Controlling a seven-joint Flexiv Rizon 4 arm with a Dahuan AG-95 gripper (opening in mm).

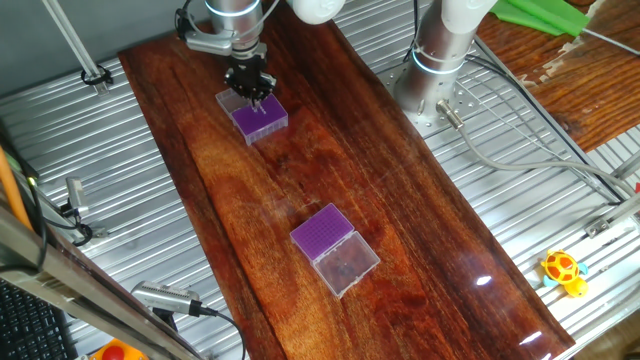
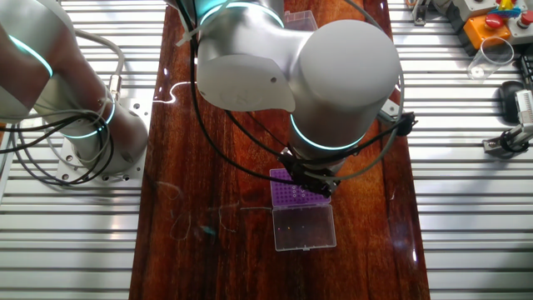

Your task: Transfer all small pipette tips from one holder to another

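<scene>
Two holders with purple inserts lie on the wooden board. The far holder (image 1: 260, 117) has its clear lid (image 1: 229, 100) folded open beside it; it also shows in the other fixed view (image 2: 289, 197) with its lid (image 2: 305, 227). My gripper (image 1: 253, 96) hangs straight over this holder's purple insert, its black fingers just above or touching it; in the other fixed view the gripper (image 2: 310, 183) is mostly hidden by the arm. The fingers look close together, and I cannot tell whether a tip sits between them. The second holder (image 1: 322, 232) lies mid-board. The pipette tips are too small to make out.
The second holder's clear lid (image 1: 347, 266) lies open toward the board's near end. The arm's base (image 1: 432, 70) stands on the ribbed metal table right of the board. A yellow toy (image 1: 563, 270) lies at the right edge. Cables (image 1: 520, 150) run beside the board.
</scene>
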